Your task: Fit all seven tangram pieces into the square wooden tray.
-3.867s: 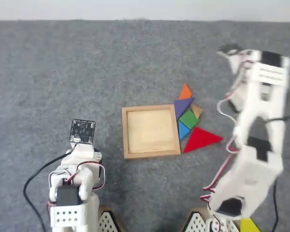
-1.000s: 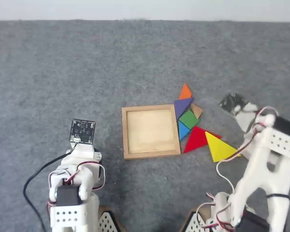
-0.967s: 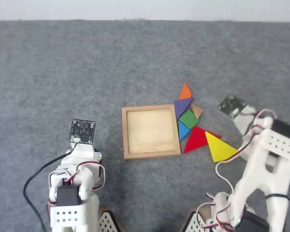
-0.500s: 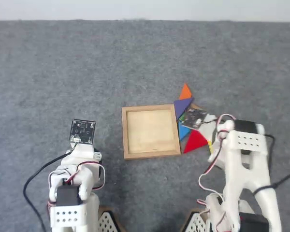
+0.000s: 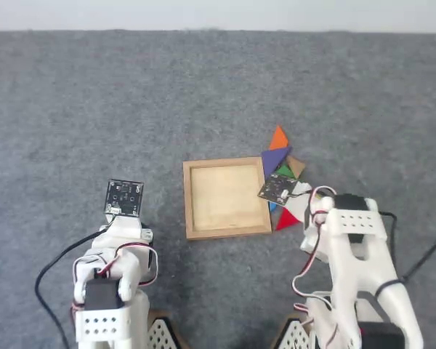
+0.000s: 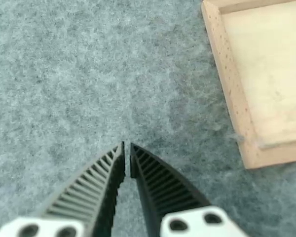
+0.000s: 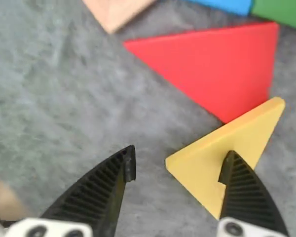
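From above, the square wooden tray (image 5: 188, 200) sits mid-table (image 5: 87, 102) on the grey felt, its pale floor showing bare from wall to wall. Just off its right wall the pieces huddle: orange triangle (image 5: 278, 137) farthest back, purple piece (image 5: 274, 158), tan piece (image 5: 296, 166), green piece (image 5: 283, 171), and a red triangle (image 5: 287, 220) peeking out beneath the right arm (image 5: 349, 240). The left arm (image 5: 112, 276) sits well apart from the tray.

Over to the left wrist: the left gripper (image 6: 127, 148) has its ribbed fingers pressed together above plain grey felt, a tray corner (image 6: 227, 84) off to one side.

Now the right wrist: the right gripper (image 7: 180, 158) is spread wide, straddling a corner of the yellow triangle (image 7: 212, 165), whose far tip meets the red triangle (image 7: 217, 69). Beyond lie blue (image 7: 227, 5) and green (image 7: 281, 12) slivers and the tray's corner (image 7: 118, 10).
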